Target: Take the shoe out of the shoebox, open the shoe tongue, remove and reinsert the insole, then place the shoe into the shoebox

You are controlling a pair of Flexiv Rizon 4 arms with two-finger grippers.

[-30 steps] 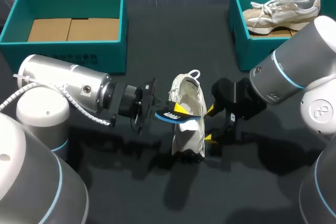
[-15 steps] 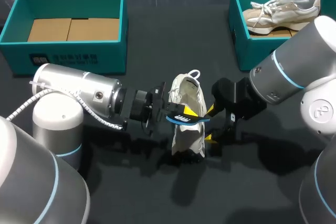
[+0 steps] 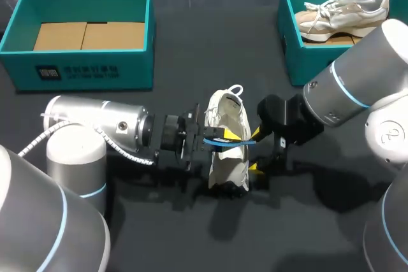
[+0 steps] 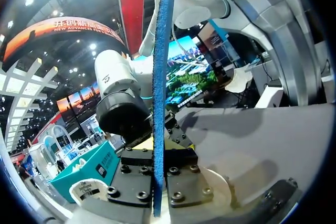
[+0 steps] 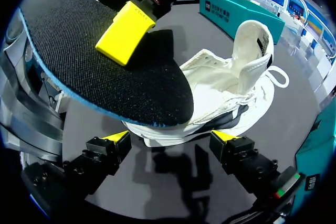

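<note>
At table centre: left gripper (image 3: 218,134) pinches insole (image 3: 241,141) on edge over white shoe (image 3: 229,164); right gripper (image 3: 254,150) spread, just beside shoe. Insole probably light, floppy; hold mid-length, not by its tip.

Insole (image 5: 105,61): a rough, matt black cloth top is seen over a blue foam edge.
Shoe (image 5: 226,93): soft white cloth, matt, is seen above a smoother sole.
Left gripper fingertip (image 5: 126,32): smooth yellow plastic, matt.
Left shoebox (image 3: 83,68): matt teal card walls; bare brown cardboard floor.
Left arm (image 3: 95,122): glossy silver metal shell.
Table (image 3: 210,42): dark and matt.
</note>
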